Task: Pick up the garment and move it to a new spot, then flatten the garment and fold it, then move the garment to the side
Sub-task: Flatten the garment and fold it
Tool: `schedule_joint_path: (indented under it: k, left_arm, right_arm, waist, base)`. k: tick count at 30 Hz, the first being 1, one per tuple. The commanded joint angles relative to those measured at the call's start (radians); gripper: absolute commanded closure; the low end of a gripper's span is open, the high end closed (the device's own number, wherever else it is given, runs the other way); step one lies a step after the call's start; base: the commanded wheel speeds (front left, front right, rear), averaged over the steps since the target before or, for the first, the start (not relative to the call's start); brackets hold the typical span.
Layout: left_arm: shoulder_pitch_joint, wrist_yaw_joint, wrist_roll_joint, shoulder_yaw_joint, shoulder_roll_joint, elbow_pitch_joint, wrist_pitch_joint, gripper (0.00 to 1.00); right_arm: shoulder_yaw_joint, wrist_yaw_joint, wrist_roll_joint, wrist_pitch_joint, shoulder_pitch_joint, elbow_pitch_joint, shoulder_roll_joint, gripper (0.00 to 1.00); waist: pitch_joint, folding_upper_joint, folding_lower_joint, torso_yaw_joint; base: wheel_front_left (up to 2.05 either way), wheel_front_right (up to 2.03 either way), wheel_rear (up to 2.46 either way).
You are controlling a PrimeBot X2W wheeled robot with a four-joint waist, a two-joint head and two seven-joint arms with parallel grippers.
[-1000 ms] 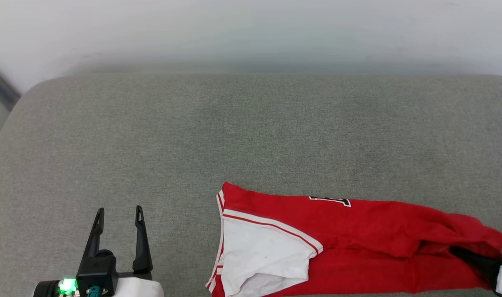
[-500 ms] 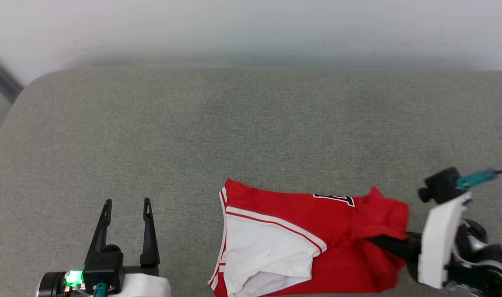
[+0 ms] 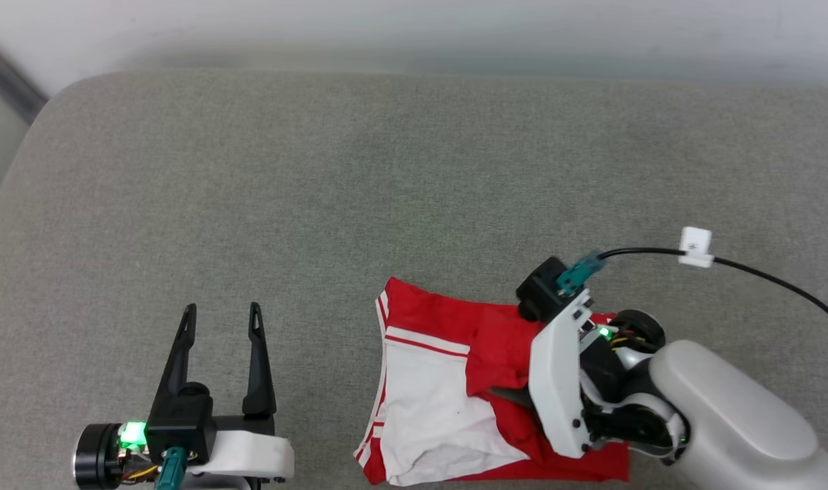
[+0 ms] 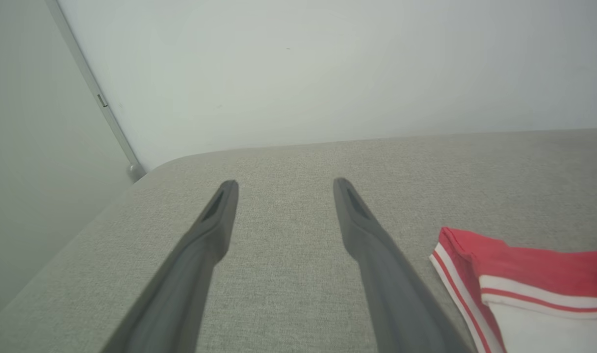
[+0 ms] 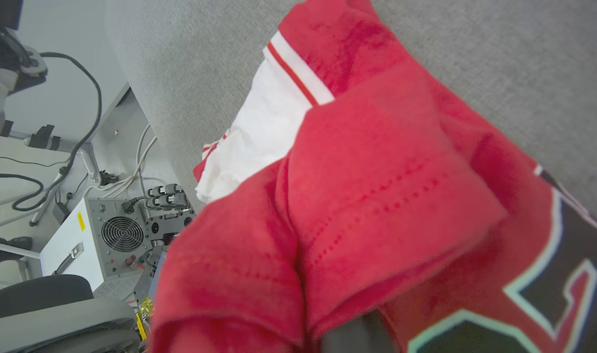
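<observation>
Red garment (image 3: pixel 441 395) pinched in right claw (image 3: pixel 497 393), left claw (image 3: pixel 222 310) spread, well apart

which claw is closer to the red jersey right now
Right. The right claw is shut on a red fold of the garment; the left claw stands open off to its left, not touching.

**Red and white on grey**

You see the garment (image 3: pixel 441 395) red, with a white sleeve (image 3: pixel 427 408), red-and-white striped trim (image 3: pixel 384 306) and black white-outlined lettering (image 5: pixel 580 235). The bench (image 3: pixel 318 204) is grey fabric. The left tool (image 3: pixel 222 307) has black fingers (image 3: pixel 257 367).
</observation>
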Motion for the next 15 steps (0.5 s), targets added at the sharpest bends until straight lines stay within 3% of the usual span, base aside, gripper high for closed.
schedule_joint_path:
  k: [1, 9, 10, 11, 12, 13, 14, 15]
  left_arm:
    - [-0.016, -0.005, 0.005, -0.004, -0.003, 0.003, -0.002, 0.00]
    - [-0.029, -0.005, 0.004, -0.003, -0.012, 0.010, -0.002, 0.00]
    - [-0.026, -0.004, 0.003, -0.001, -0.012, 0.011, -0.002, 0.00]
    - [-0.021, -0.004, 0.003, 0.001, -0.013, 0.012, -0.002, 0.00]
    - [-0.021, -0.004, 0.003, 0.001, -0.013, 0.012, -0.002, 0.00]
    - [-0.015, -0.003, 0.002, 0.005, -0.013, 0.014, -0.002, 0.00]
    - [-0.009, -0.004, 0.001, 0.007, -0.013, 0.016, -0.002, 0.00]
    - [-0.004, -0.005, 0.002, 0.009, -0.013, 0.017, -0.002, 0.00]
  right_arm:
    - [0.039, 0.000, -0.021, -0.012, -0.026, 0.049, 0.015, 1.00]
    - [0.152, -0.001, -0.069, -0.142, -0.070, 0.267, 0.060, 1.00]
    - [0.167, -0.001, -0.066, -0.151, -0.071, 0.276, 0.059, 0.76]
    - [0.182, -0.001, -0.061, -0.166, -0.075, 0.276, 0.055, 0.60]
    - [0.182, -0.001, -0.061, -0.166, -0.075, 0.276, 0.055, 0.60]
    - [0.184, -0.001, -0.061, -0.196, -0.084, 0.271, 0.047, 0.20]
    - [0.184, -0.001, -0.062, -0.223, -0.093, 0.264, 0.037, 0.00]
    - [0.189, -0.001, -0.059, -0.247, -0.096, 0.251, 0.028, 0.00]
  waist:
    - [0.013, 0.0000, -0.0001, 0.011]
    - [0.026, 0.0000, -0.0001, 0.024]
    - [0.023, 0.0000, -0.0001, 0.023]
    - [0.018, 0.0000, -0.0001, 0.020]
    - [0.018, 0.0000, -0.0001, 0.020]
    - [0.012, 0.0000, -0.0001, 0.016]
    - [0.005, 0.0000, -0.0001, 0.012]
    - [-0.004, 0.0000, -0.0001, 0.008]
  base:
    - [0.00, 0.00, 0.00]
    - [0.00, 0.00, 0.00]
    - [0.00, 0.00, 0.00]
    - [0.00, 0.00, 0.00]
    - [0.00, 0.00, 0.00]
    - [0.00, 0.00, 0.00]
    - [0.00, 0.00, 0.00]
    - [0.00, 0.00, 0.00]
